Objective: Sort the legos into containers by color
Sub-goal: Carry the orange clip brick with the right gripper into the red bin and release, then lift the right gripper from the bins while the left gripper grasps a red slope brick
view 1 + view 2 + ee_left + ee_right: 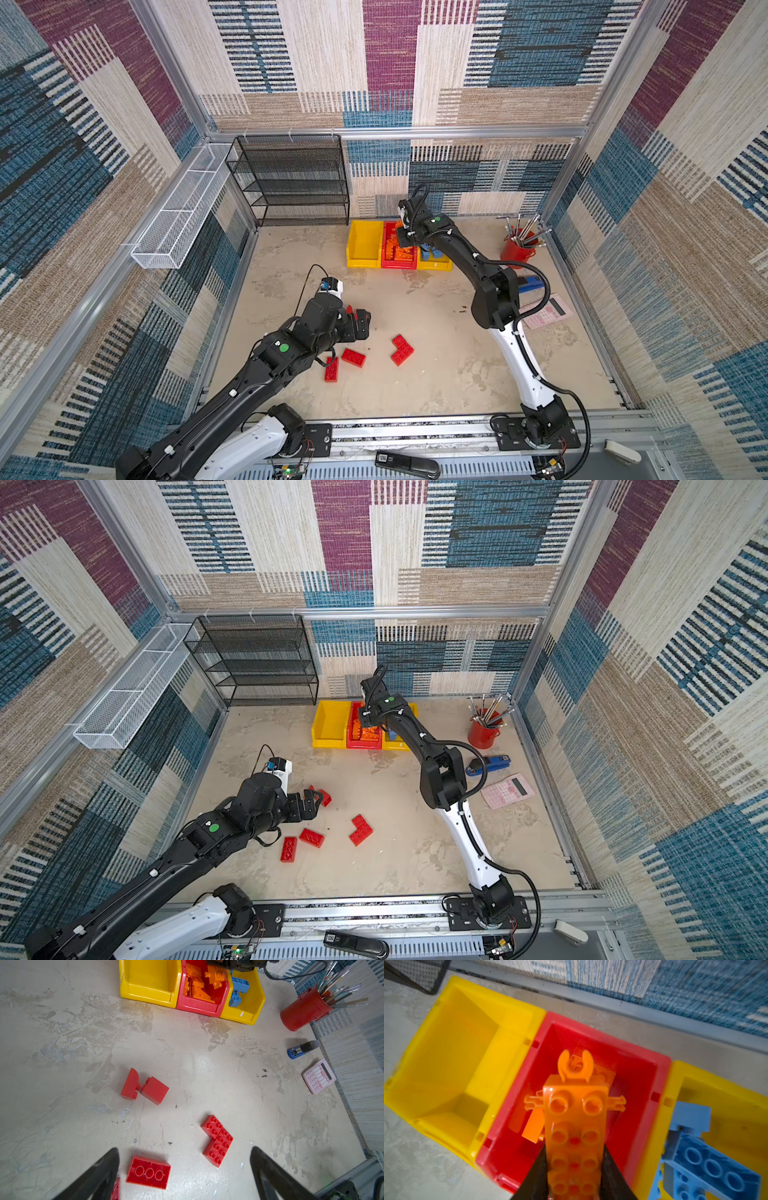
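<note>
Clamped tight in my right tool (574, 1155), the long orange piece (575, 1118), glossy, studded and horn-tipped, hangs over the red bin (643, 1076), where smooth orange bricks (199, 989) lie heaped. Against that bin stands the right yellow bin (254, 1003), which holds blue bricks (239, 985). Loose red bricks (148, 1172) lie scattered on the mottled tabletop (207, 1064). My left tool (183, 1148) gapes wide above them, gripping nothing.

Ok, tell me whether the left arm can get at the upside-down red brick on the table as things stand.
Probably yes. The left arm's fingers stand wide open close by the upside-down red brick, which lies flat on the table with nothing on it or in between.
</note>
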Motion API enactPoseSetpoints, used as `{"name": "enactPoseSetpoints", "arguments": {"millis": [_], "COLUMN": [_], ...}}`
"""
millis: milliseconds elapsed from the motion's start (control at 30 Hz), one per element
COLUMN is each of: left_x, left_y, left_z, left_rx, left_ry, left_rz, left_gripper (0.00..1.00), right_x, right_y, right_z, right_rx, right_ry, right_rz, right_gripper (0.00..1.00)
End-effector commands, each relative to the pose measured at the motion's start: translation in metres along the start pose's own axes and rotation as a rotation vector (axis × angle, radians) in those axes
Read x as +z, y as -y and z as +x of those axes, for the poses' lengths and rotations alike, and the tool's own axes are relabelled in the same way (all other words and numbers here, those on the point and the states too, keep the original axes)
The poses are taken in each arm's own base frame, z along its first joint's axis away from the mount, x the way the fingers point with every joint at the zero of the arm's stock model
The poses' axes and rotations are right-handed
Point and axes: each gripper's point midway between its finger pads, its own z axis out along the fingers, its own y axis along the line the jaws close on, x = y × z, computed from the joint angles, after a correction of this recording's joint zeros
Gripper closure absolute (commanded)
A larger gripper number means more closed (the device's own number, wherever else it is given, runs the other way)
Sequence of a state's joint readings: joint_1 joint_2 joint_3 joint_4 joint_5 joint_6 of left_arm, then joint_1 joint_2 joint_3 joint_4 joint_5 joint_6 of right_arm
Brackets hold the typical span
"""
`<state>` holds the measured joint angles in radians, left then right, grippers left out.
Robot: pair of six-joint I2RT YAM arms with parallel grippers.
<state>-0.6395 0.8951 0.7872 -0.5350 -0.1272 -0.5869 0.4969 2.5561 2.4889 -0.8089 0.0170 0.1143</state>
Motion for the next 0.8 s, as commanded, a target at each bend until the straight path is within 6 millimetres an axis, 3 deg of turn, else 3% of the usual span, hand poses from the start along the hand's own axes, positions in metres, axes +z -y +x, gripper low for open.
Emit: {"name": "enactPoseSetpoints", "arguments": {"millis": [0, 100, 233, 333, 433, 567, 767], "left_x": [0.0, 0.003, 0.01, 0.015, 0.021, 0.029, 0.045], "left_y": [-0.004, -0.004, -0.007, -0.009, -0.014, -0.023, -0.042], "left_z": [-0.005, -0.007, -0.011, -0.011, -0.008, -0.001, 0.007], "left_rx": [0.007, 0.009, 0.011, 0.017, 0.027, 0.033, 0.003], "left_ry": [0.0, -0.003, -0.014, -0.028, -0.041, -0.077, -0.107], "left_rz": [-0.026, -0.034, -0.056, -0.073, -0.095, -0.147, -0.212], "left_gripper": [0.01, 0.01, 0.01, 0.01, 0.01, 0.01, 0.02], "right_x": [-0.002, -0.002, -0.024, -0.054, -0.085, -0.124, -0.19], "right_y": [-0.006, -0.007, -0.012, -0.02, -0.029, -0.035, -0.033], "right_z": [-0.021, -0.026, -0.043, -0.056, -0.054, -0.025, 0.045], "right_rx": [-0.008, -0.022, -0.031, -0.036, -0.033, -0.028, 0.04], "right_ry": [0.082, 0.096, 0.141, 0.17, 0.158, 0.138, 0.159], "right_rz": [-0.03, -0.038, -0.062, -0.106, -0.148, -0.147, -0.21], "right_gripper": [0.59, 0.31, 0.1, 0.03, 0.01, 0.01, 0.01]}}
